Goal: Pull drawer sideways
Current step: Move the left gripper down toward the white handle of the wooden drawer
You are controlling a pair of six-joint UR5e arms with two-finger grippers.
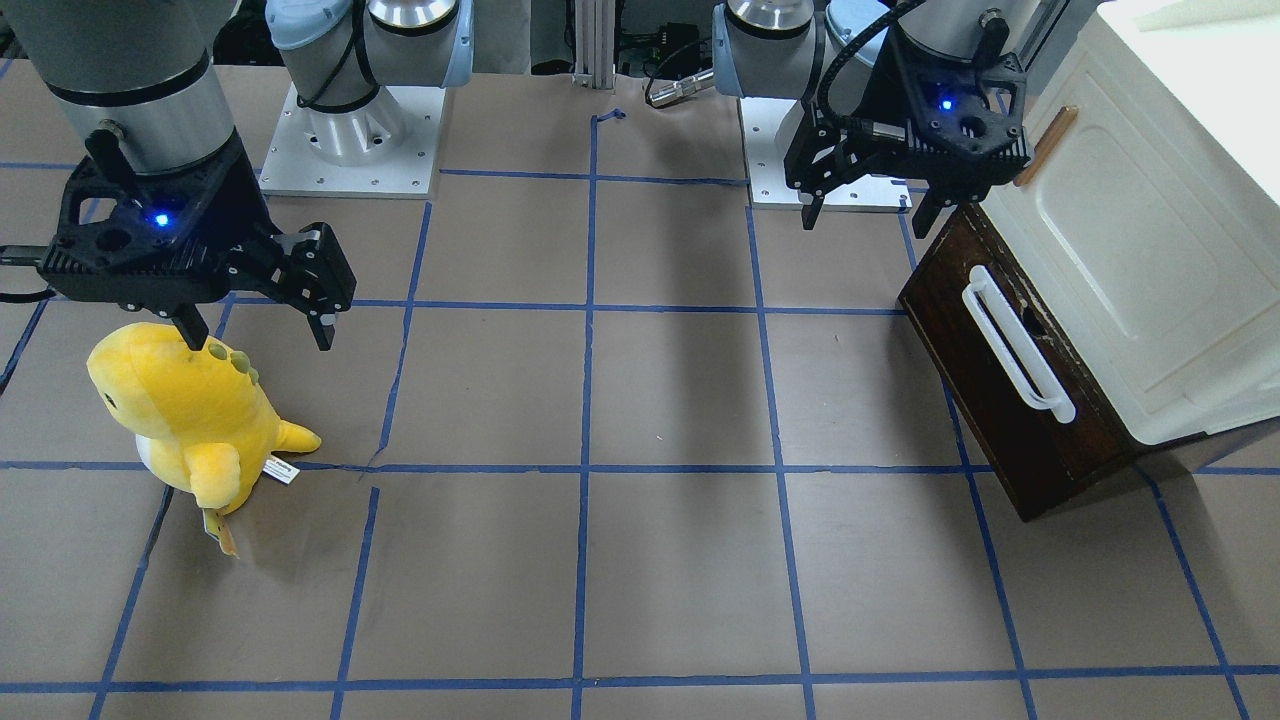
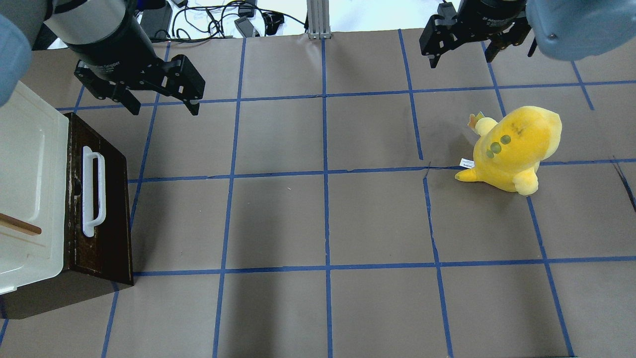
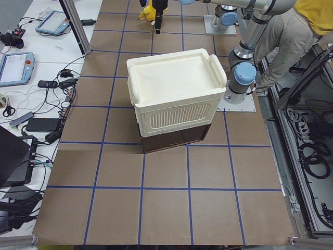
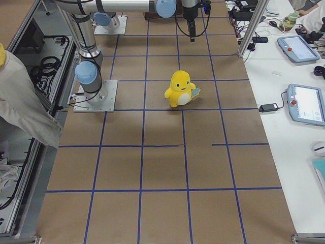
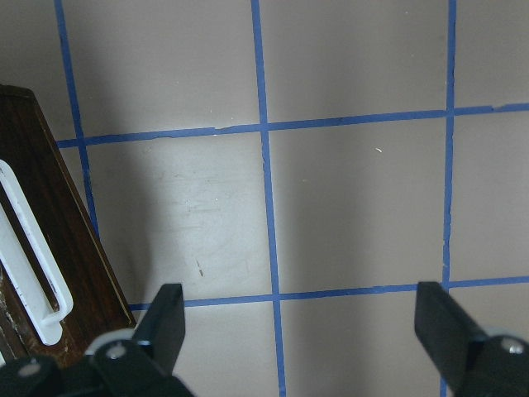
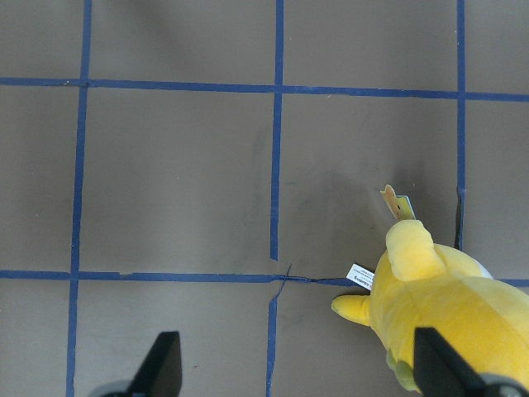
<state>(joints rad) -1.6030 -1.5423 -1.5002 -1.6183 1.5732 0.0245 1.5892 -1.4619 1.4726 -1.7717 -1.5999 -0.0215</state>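
The dark brown drawer with its long white bar handle sits under the cream-white cabinet; its pale inner sides do not show. It also shows in the overhead view and at the left edge of the left wrist view. My left gripper is open and empty above the table, just off the drawer's end nearest the robot base, not touching it. My right gripper is open and empty, hovering over a yellow plush toy.
The cream-white cabinet with a small wooden handle stands on the robot's left end of the table. The plush stands on the robot's right. A blue tape grid covers the brown table. An operator stands near the arm bases.
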